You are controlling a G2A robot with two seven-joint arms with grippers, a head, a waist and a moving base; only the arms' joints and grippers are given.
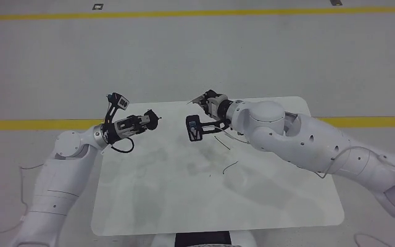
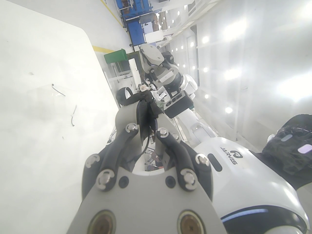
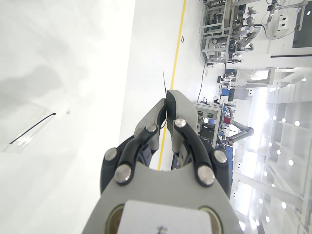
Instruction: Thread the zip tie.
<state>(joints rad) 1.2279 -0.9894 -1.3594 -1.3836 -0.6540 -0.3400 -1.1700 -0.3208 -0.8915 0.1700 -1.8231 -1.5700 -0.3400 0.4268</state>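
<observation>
Top view, left gripper: the left gripper [image 1: 153,118] hangs over the table [image 1: 278,204], its fingers pressed together. A short dark stub [image 1: 159,115] pokes from its tip, and I cannot tell what it is.
Top view, right gripper: the right gripper [image 1: 196,99] faces the left one across an open gap, tips apart and set a little farther from the robot.
Top view, spares: two loose ties [image 1: 222,142] lie on the table beneath the right arm, behind its fingertips.
Left wrist view, grip: the left gripper [image 2: 145,98] has its dark pads [image 2: 143,113] closed flat on each other. What they hold is hidden.
Left wrist view, ahead: the right arm sits just beyond these fingertips, and the loose ties [image 2: 58,90] lie well off to one side on the table.
Right wrist view, grip: the right gripper [image 3: 167,99] is pinching the zip tie [image 3: 164,81], whose thin tail stands out straight past the fingertips.
Right wrist view, table: another tie lies on a clear bag [image 3: 14,147], well away from the fingers.
Step in hand: probably bringing the tail to the left gripper's tip.
Doing it well: the tail is thin and likely whippy, so a slow, straight approach along its own line should serve best, with both pinches kept firm.
Risk: a sideways touch could bend the tail away.
</observation>
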